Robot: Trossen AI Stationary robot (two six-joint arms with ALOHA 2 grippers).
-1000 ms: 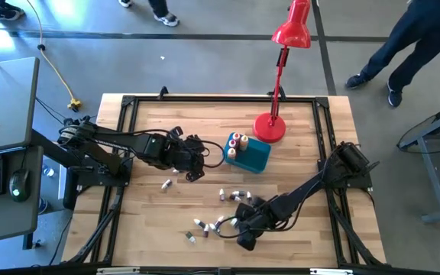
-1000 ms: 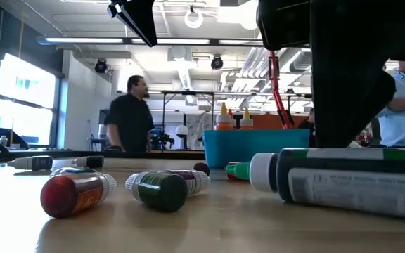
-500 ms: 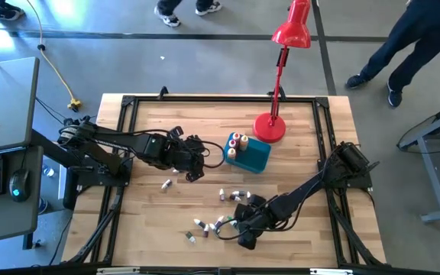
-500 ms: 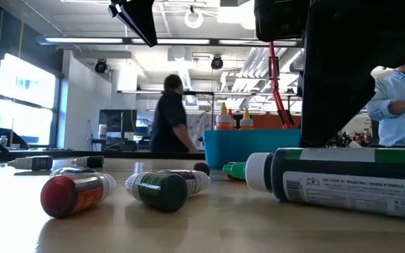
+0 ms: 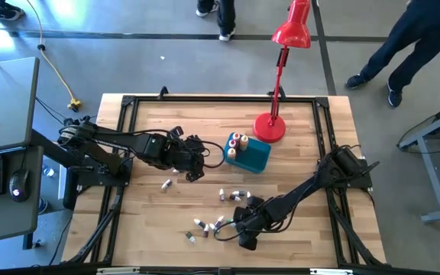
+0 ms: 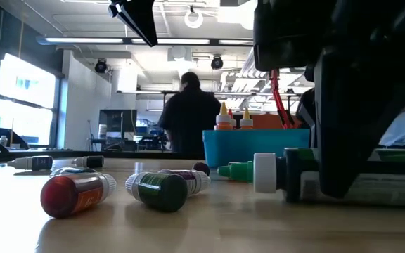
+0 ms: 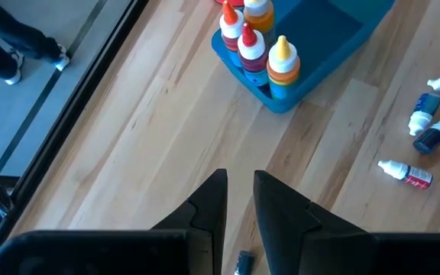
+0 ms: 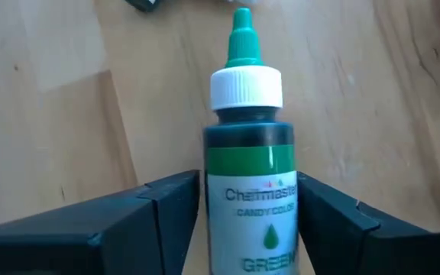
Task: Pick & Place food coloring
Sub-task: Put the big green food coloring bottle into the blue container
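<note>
Lower than a second ago, the right end effector [image 6: 343,176] now straddles a green food coloring bottle [image 8: 250,183] lying on its side near the front of the table [image 5: 151,122]; in the right wrist view its fingers [image 8: 159,206] stand apart on either side of the label, and contact cannot be judged. A person [image 6: 192,116] in dark clothing has walked across the room behind and now stands just left of the teal tub [image 6: 255,144] in the low view.

The teal tub [image 5: 252,153] sits at the table's middle, beside the base of a red desk lamp [image 5: 281,72]. The left wrist view shows four bottles [image 7: 258,46], red- and yellow-capped, standing upright at one end of the tub, the rest of it bare. That detail shows from above too.

The left end effector [image 7: 237,202] hangs over bare wood left of the tub, its fingers nearly together with a narrow gap. More small bottles [image 5: 235,195] lie scattered on the table's front half; the low view shows a red one [image 6: 76,193] and a dark green one [image 6: 162,190] lying side by side.
</note>
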